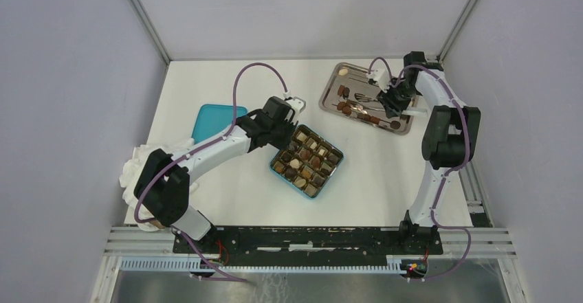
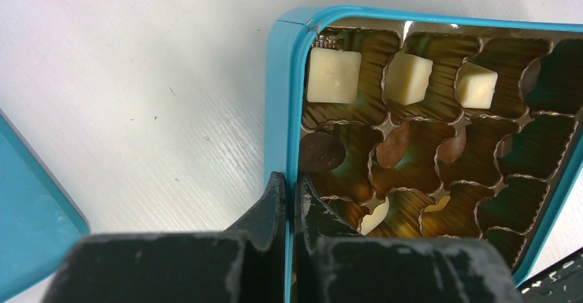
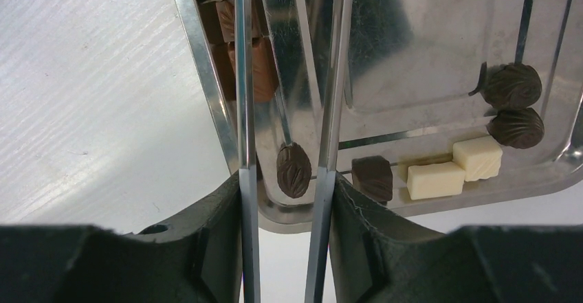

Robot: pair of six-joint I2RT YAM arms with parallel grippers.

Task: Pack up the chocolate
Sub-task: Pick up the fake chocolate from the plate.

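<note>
Along the tray [image 3: 206, 91] rim lie two white chocolate squares [image 3: 436, 179].

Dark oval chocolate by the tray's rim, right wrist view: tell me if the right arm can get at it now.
Probably yes. The right claw holds the tweezers, whose two arms straddle that chocolate on the metal tray; nothing sits between them.

We note mirror-shiny metal tray [image 3: 426, 55], polished metal tweezers [image 3: 242, 76], matt grained desk [image 3: 89, 97], smooth teal box [image 2: 282, 110], shiny ribbed insert [image 2: 543, 145], matt chocolate [image 3: 294, 171]
</note>
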